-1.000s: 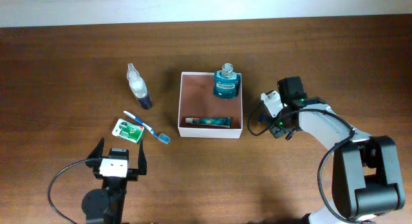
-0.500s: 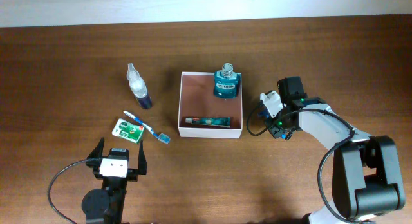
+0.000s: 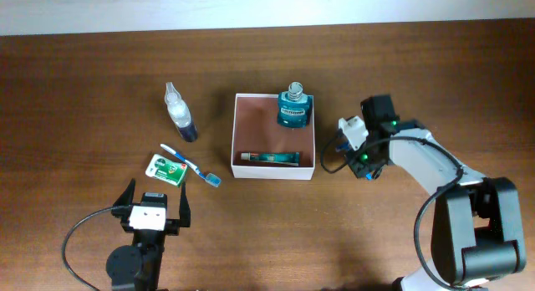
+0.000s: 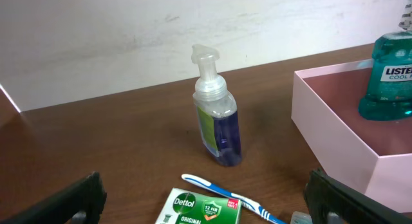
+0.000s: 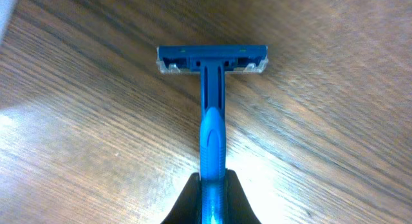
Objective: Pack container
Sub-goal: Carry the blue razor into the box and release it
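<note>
The container (image 3: 236, 132) is a square white box with a pinkish-brown inside. It holds a teal mouthwash bottle (image 3: 293, 108) and a toothpaste tube (image 3: 271, 158). It shows in the left wrist view (image 4: 322, 127). My right gripper (image 3: 344, 154) is shut on a blue razor (image 5: 212, 114), just right of the container. A pump bottle (image 3: 180, 113), a blue toothbrush (image 3: 191, 165) and a green soap box (image 3: 166, 167) lie left of the container. My left gripper (image 3: 153, 209) is open and empty, below the soap box.
The table's far edge meets a pale wall (image 3: 267, 7). In the left wrist view the pump bottle (image 4: 216, 124), toothbrush (image 4: 225, 198) and soap box (image 4: 203, 210) lie ahead of the fingers.
My right gripper has shifted slightly, with the razor still in it. The left arm has not moved.
</note>
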